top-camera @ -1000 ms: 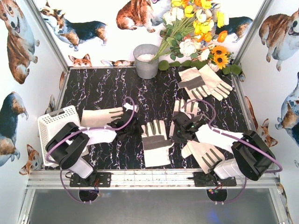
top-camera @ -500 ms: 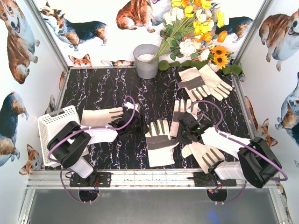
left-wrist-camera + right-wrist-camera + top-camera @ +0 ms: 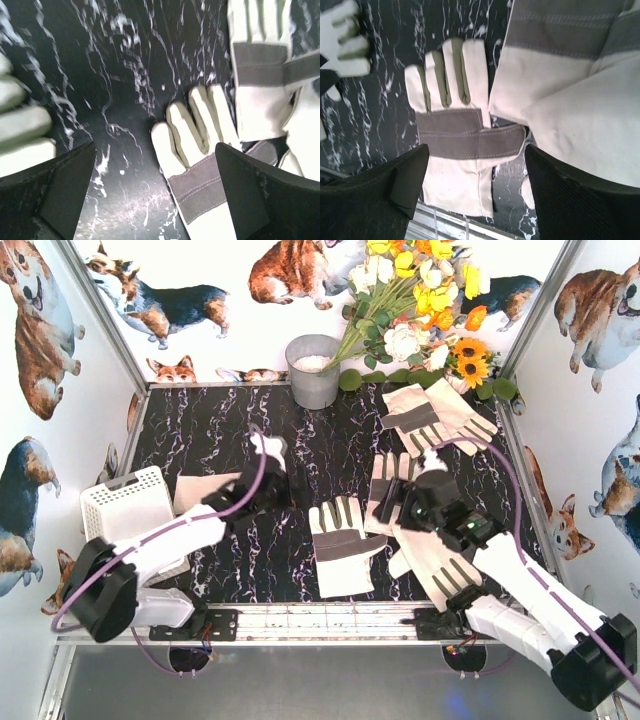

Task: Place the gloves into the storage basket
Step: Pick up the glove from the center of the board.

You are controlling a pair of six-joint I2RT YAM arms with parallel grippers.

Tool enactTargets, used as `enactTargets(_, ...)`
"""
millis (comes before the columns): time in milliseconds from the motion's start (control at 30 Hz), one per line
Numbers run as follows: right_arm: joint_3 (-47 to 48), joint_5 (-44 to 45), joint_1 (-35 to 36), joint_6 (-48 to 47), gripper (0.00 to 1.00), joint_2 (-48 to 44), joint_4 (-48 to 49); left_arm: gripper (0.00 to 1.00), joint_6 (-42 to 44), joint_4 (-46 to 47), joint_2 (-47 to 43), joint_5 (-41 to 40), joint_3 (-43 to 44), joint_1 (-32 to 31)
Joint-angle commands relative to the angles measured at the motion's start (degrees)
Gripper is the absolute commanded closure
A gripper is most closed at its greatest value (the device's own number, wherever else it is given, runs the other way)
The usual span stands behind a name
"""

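- Storage basket point(image 3: 122, 502): it stands at the left edge of the surface point(image 3: 210, 430), partly under the left arm. We see no glove in the part that shows.
- Gloves: the left glove point(image 3: 203, 488) lies just right of the basket, the centre glove point(image 3: 338, 545) lies near the front, the right gloves point(image 3: 440, 568) overlap, and the far pair point(image 3: 435, 415) lies well apart.
- Left hand point(image 3: 268, 472): spread wide and empty, between the left and centre gloves.
- Right hand point(image 3: 413, 502): wide and empty, over the right gloves.
- Risks, as we judge them:
  - Both hands may converge on the centre glove and collide.
  - A pinch on one floppy finger may let the glove droop and snag the basket rim.
  - A grasp among the overlapping gloves may drag a neighbour along.
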Motion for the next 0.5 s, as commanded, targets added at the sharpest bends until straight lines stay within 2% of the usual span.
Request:
enactTargets(0,4.4,-5.0,-7.9,-4.4,0.21,0.9,1.0,0.0,9.4,-9.2,-4.5,0.0,6.8,5.3)
enactTargets(100,5.2,-10.3,-15.5,-5.2,0.21,4.5,3.3,0.0,13.1,-12.9,-7.1,4.1,9.2,13.4)
enactTargets(267,7.2,-10.3,-26.6,-7.2,0.23,11.9,4.8,0.0,16.6,-13.3,-11.7,5.2,8.6,26.3)
enactTargets(467,8.3,-10.1,-32.7,-9.8,0.23,19.1,6.9,0.0,18.9,-11.8,-13.1,1.4,5.6,32.4)
